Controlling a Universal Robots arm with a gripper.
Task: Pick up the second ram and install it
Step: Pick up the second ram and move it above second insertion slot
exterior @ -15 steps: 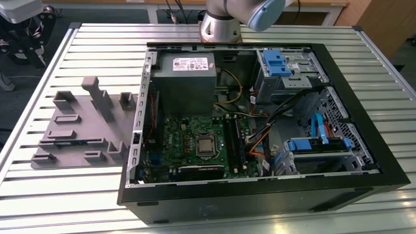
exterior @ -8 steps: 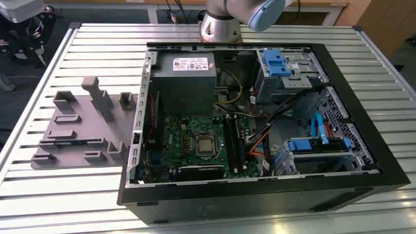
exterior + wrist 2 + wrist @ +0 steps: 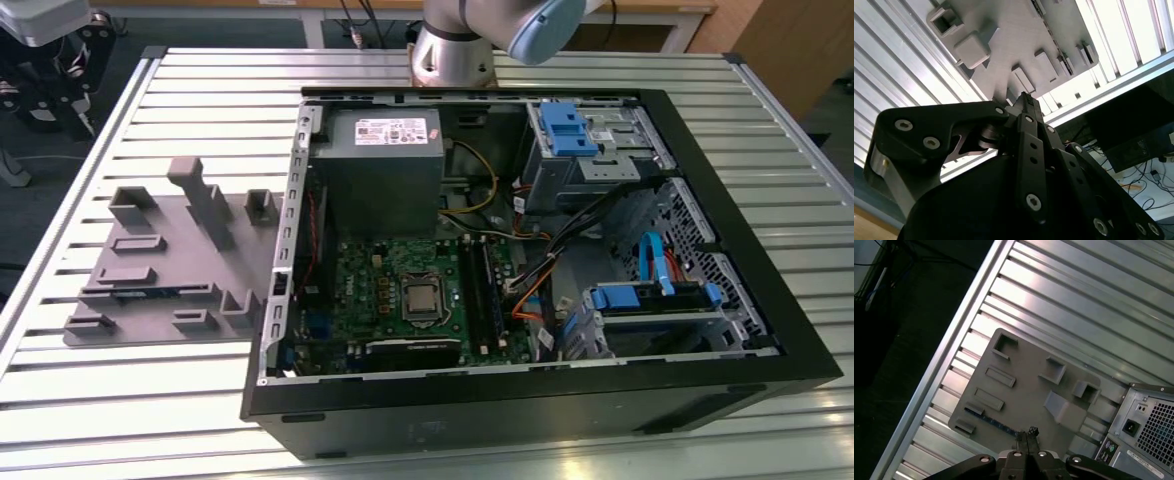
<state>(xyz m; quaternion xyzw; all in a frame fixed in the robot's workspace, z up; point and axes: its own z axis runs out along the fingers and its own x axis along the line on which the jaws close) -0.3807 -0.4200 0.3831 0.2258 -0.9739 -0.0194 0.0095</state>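
Note:
The second ram [image 3: 990, 419] is a thin blue stick lying in a long slot of the grey holder plate [image 3: 1024, 375], near that plate's edge. In the exterior view the ram [image 3: 150, 291] shows as a bluish strip in the plate [image 3: 160, 262] to the left of the open computer case [image 3: 534, 400]. My gripper [image 3: 1027, 436] hangs well above the plate, its two fingers pressed together with nothing between them. Its tips sit high over the plate, well away from the ram. From behind, the gripper [image 3: 1025, 98] points down at the plate [image 3: 1014, 45].
The open case holds a green motherboard [image 3: 360, 290] with dark memory slots [image 3: 483, 290], a grey power supply [image 3: 378, 165], loose cables and blue drive brackets [image 3: 567, 130]. All stands on a slatted aluminium table [image 3: 200, 90]. The arm's base [image 3: 447, 55] is behind the case.

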